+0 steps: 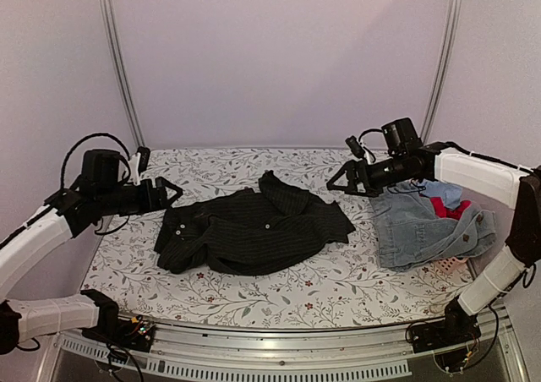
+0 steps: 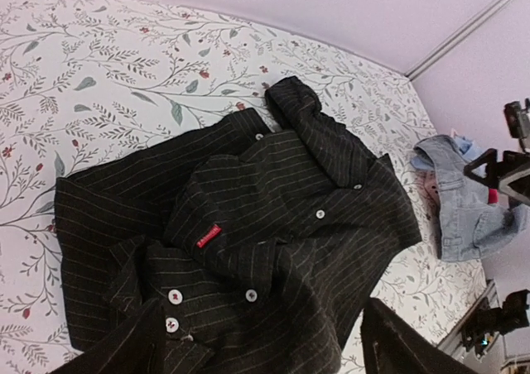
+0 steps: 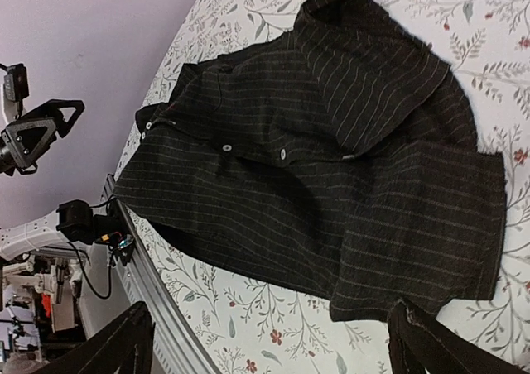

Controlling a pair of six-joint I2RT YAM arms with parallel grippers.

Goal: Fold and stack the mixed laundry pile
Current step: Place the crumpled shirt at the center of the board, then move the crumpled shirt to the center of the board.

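A black pinstriped button shirt point(image 1: 254, 230) lies crumpled in the middle of the floral-covered table; it fills the left wrist view point(image 2: 248, 242) and the right wrist view point(image 3: 331, 159). Faded light-blue denim point(image 1: 418, 230) is heaped at the right, with a red garment point(image 1: 448, 207) and a pale blue one point(image 1: 445, 192) on it. My left gripper point(image 1: 171, 193) is open and empty, hovering just left of the shirt. My right gripper point(image 1: 342, 179) is open and empty, raised between the shirt's right end and the denim. Both of its fingers point(image 3: 439, 349) show at the bottom of its wrist view.
A pink slatted basket point(image 1: 452, 269) sits under the denim at the table's right edge. A metal rail point(image 1: 279, 348) runs along the near edge. Two upright poles point(image 1: 122, 61) stand at the back corners. The floral cloth point(image 1: 127, 264) is bare around the shirt.
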